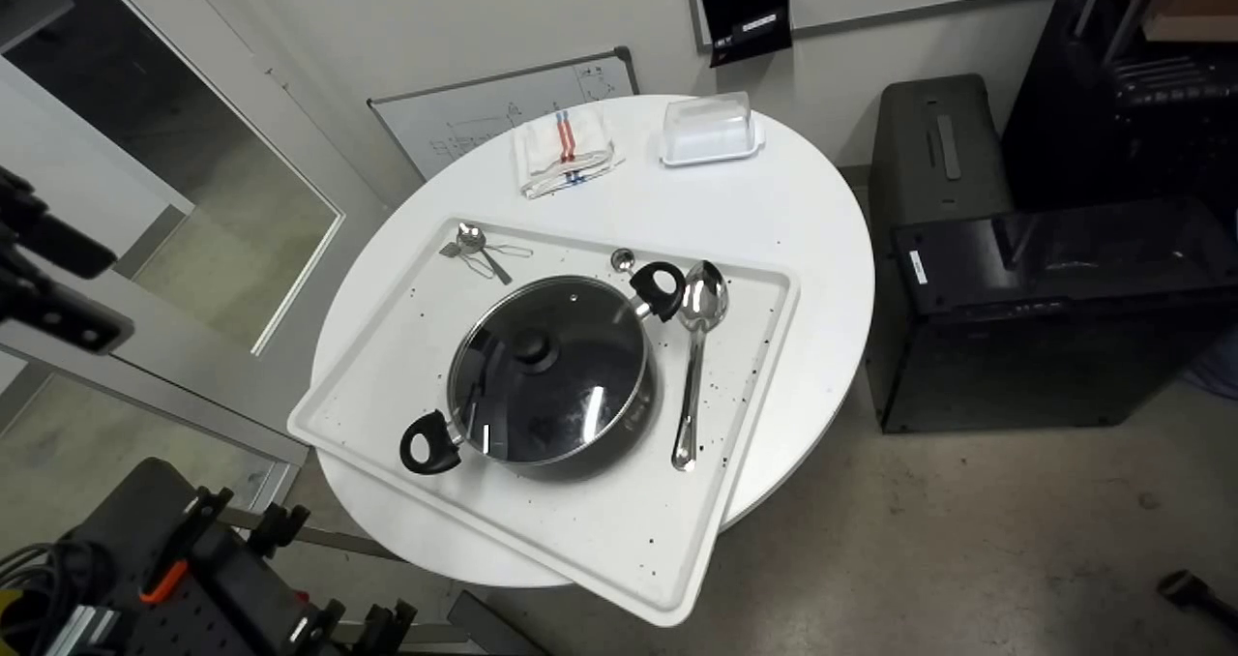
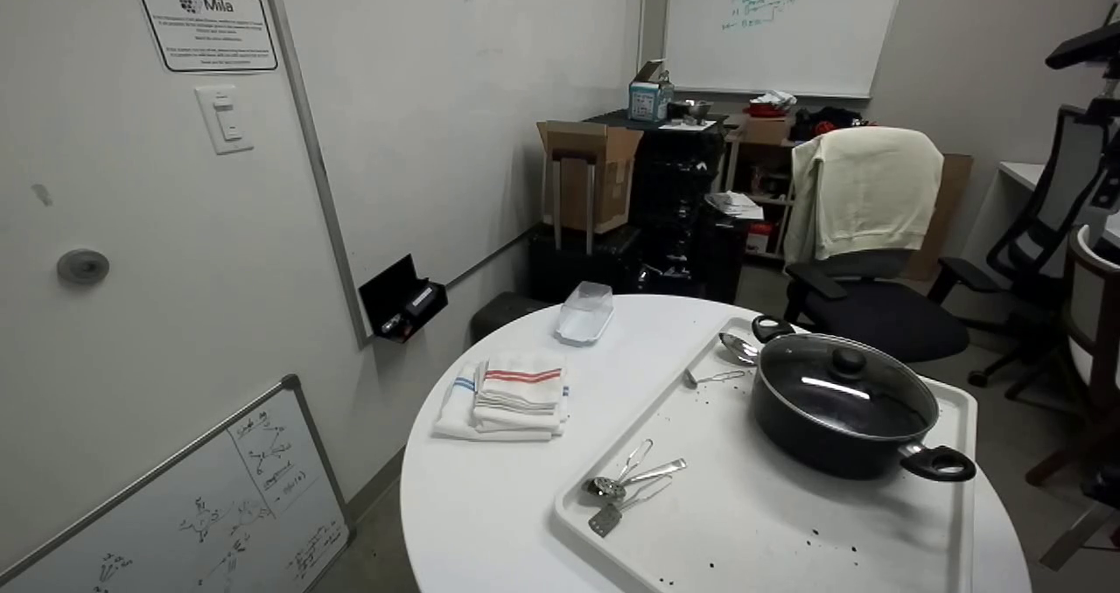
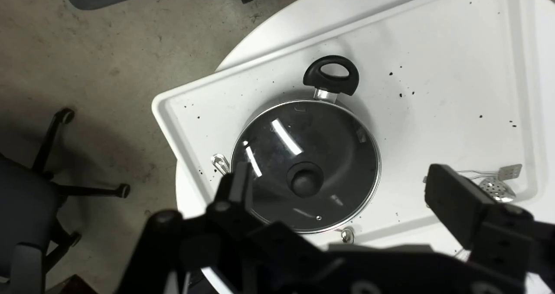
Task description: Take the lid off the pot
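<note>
The glass lid [image 1: 590, 346] with its metal rim and dark central knob [image 1: 530, 346] sits flat on the black pot [image 1: 631, 430]. The lid [image 2: 814, 387] and the pot [image 2: 805, 440] also show in an exterior view. In the wrist view, the lid [image 3: 334, 142] covers the pot's opening, and one black loop handle [image 3: 347, 82] shows; the opposite handle is hidden behind the gripper. My gripper [image 3: 339, 179] is open with nothing between its fingers, held above and apart from the lid. The gripper [image 1: 114, 296] also shows at the left edge of an exterior view.
The pot stands on a white tray [image 1: 387, 366] on a round white table [image 1: 803, 250]. A large metal spoon [image 1: 692, 375] lies beside the pot. Small utensils [image 1: 474, 245] lie in a tray corner. Folded cloths [image 1: 566, 148] and a clear-covered dish [image 1: 711, 129] stand behind the tray.
</note>
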You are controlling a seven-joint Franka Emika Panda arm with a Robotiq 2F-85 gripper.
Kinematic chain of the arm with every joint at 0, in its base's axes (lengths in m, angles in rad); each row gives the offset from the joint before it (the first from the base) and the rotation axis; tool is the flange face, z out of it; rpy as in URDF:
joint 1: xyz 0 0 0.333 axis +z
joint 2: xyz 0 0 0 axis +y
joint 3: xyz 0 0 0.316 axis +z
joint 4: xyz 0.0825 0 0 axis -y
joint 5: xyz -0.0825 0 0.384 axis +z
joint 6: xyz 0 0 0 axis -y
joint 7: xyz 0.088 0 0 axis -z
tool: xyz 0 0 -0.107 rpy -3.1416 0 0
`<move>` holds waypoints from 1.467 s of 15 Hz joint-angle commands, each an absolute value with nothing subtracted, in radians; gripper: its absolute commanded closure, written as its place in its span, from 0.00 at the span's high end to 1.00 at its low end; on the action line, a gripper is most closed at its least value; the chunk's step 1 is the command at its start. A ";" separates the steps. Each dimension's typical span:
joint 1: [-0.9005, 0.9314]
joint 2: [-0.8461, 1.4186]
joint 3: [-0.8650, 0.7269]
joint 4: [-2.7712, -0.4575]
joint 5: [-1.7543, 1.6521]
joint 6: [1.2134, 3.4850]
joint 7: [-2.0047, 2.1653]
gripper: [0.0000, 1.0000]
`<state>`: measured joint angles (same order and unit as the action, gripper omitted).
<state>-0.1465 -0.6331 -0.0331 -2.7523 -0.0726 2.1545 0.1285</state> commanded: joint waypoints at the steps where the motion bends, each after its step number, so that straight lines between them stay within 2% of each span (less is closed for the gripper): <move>1: -0.153 -0.493 -0.066 -2.693 -0.070 2.223 0.102 1.00; 22: -0.100 0.247 -0.084 -2.330 -0.070 2.523 0.043 1.00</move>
<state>-0.1127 0.1596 -0.0795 -2.3867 -0.0680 2.4886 0.0510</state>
